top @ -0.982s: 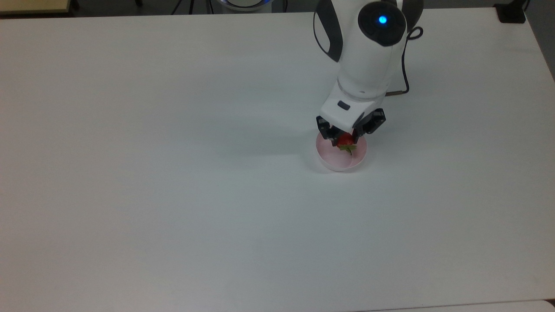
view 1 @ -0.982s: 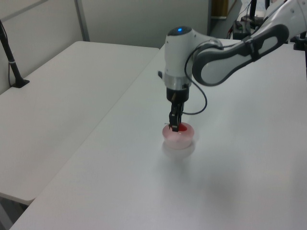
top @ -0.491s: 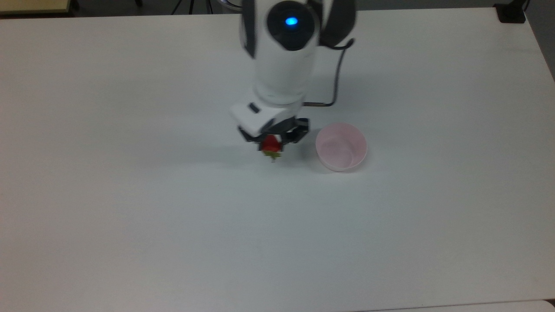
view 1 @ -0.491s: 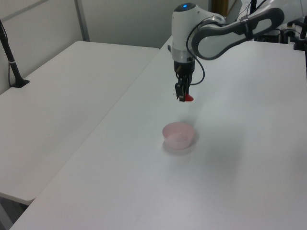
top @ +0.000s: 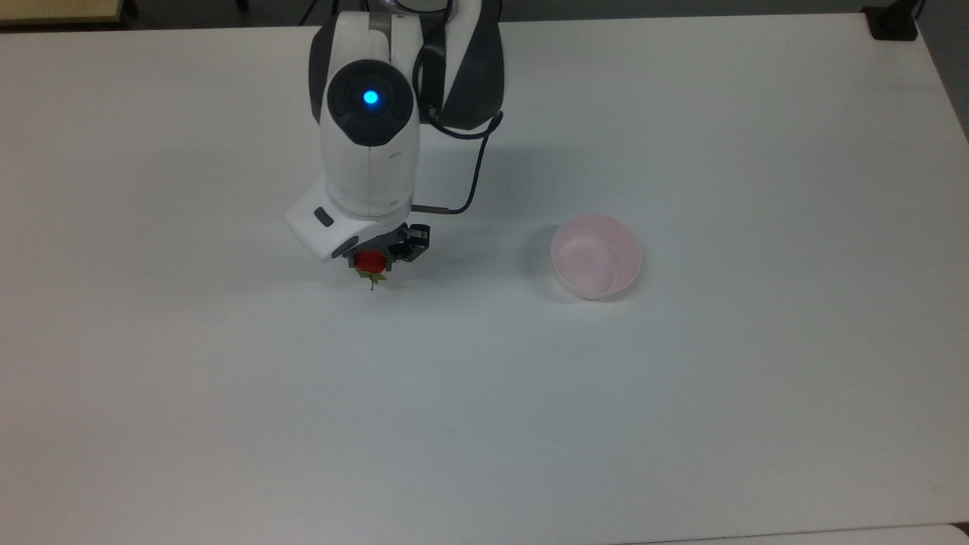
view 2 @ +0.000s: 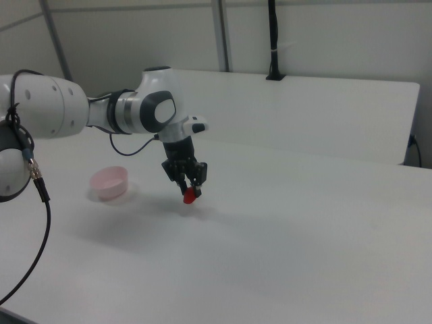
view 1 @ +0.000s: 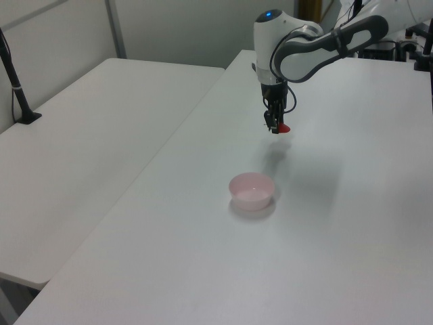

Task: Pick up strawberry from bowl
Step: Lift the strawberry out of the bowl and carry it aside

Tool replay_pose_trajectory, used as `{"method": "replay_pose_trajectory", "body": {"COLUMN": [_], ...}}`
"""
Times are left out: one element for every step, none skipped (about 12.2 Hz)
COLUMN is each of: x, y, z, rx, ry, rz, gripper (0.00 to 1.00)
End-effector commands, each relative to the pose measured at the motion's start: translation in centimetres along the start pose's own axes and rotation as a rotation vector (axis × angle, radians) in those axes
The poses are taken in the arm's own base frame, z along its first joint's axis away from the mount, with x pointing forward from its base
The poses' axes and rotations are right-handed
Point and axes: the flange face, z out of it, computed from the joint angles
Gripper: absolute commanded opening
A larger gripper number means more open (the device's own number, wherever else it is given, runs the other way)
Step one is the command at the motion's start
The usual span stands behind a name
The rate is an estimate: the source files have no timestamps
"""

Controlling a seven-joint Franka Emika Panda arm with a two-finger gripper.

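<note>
The small red strawberry [top: 370, 263] with its green cap hangs above the white table, and my gripper [top: 376, 261] is shut on it. The left view has the strawberry [view 1: 284, 127] held in the gripper [view 1: 276, 126] well above and beyond the bowl. From the right view the strawberry [view 2: 190, 196] hangs under the gripper [view 2: 188, 189], clear of the tabletop. The pale pink bowl [top: 596, 256] stands empty on the table, far to the top view's right of the gripper; it also shows as the bowl [view 1: 252, 190] and the bowl [view 2: 110, 181].
A wide white table [top: 484, 424] carries the bowl. A second white table [view 1: 88, 135] adjoins it on the left view's left, with a black post [view 1: 17, 88] clamped at its edge. A black cable [top: 473, 178] loops from the arm's wrist.
The gripper lifted the strawberry out of the bowl and carried it far to the top view's left. The bowl stayed in place and is now empty.
</note>
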Motion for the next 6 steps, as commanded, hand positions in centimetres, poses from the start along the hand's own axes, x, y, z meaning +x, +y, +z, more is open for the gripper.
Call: {"method": "replay_pose_trajectory", "body": {"x": [-0.7,-0.9,-0.9,-0.9,-1.0,-1.0], "y": [0.4,0.6,1.1,1.6,1.8,1.9], "z": [0.2,0.6,0.6,0.7,0.0,-0.7], "rx": [-0.018,-0.02,-0.024,-0.025,-0.025,-0.024], "ry": [-0.016,-0.022,-0.024,-0.027,-0.021,-0.02], "rz": [-0.013,-0.012,-0.008,0.005,0.014,0.018], "gripper": [0.49,0.54,0.67,0.93,1.0,1.0]}}
